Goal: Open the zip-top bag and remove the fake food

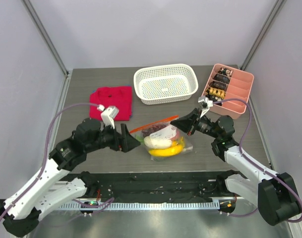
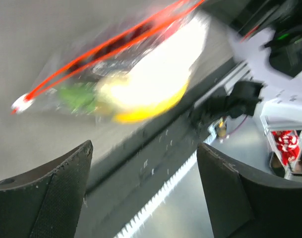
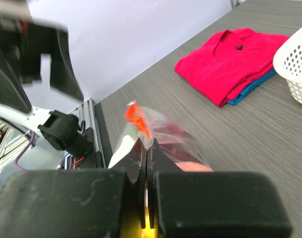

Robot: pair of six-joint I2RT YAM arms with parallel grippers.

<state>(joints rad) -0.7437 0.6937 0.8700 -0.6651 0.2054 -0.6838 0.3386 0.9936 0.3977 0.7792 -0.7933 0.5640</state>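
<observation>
Top view: the zip-top bag [image 1: 163,138], fake food [image 1: 163,145] inside, is held up off the surface [image 1: 101,79] between the arms, its zipper strip [image 1: 153,124] slanting left to right. Left wrist: the left gripper [image 2: 145,148] is held wide, the bag ahead and untouched. Right wrist: the right gripper [image 3: 147,148] is seen pinched on the bag's edge

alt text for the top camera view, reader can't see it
A clear bag of fake food hangs between two grippers: the right gripper is shut on its right edge, the left gripper stands open at its left end. Behind lie a red shirt, a white basket and a pink tray.
</observation>
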